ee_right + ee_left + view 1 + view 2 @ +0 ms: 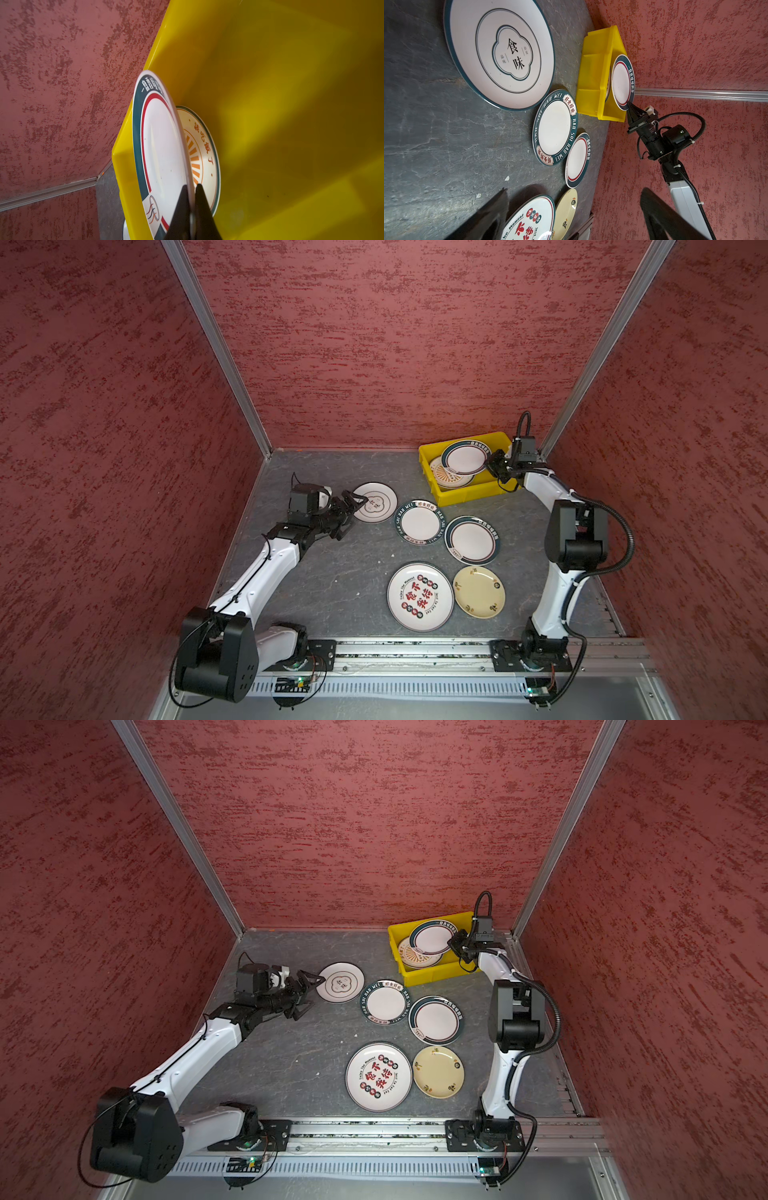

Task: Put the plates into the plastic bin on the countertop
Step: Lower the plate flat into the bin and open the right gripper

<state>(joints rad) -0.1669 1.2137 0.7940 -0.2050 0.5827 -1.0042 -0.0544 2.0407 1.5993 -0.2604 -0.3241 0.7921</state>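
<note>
The right end effector [493, 465] pinches a green-rimmed plate [465, 458] over the bin [469, 492]; the left end effector [352, 517] gapes wide, empty, beside a white plate [376, 502].

Three red, rough-textured walls [395, 344] enclose the space, the back one paler than those at the sides. Slanting aluminium posts [216, 348] join them at the back corners. The dark grey, pale-veined counter [324, 572] ends at a metal rail [415, 649] in front.

A plate [376, 502] lies just before the left claw [353, 518]; a second plate [464, 459] leans in the bin [465, 495] at the right claw [489, 463].
</note>
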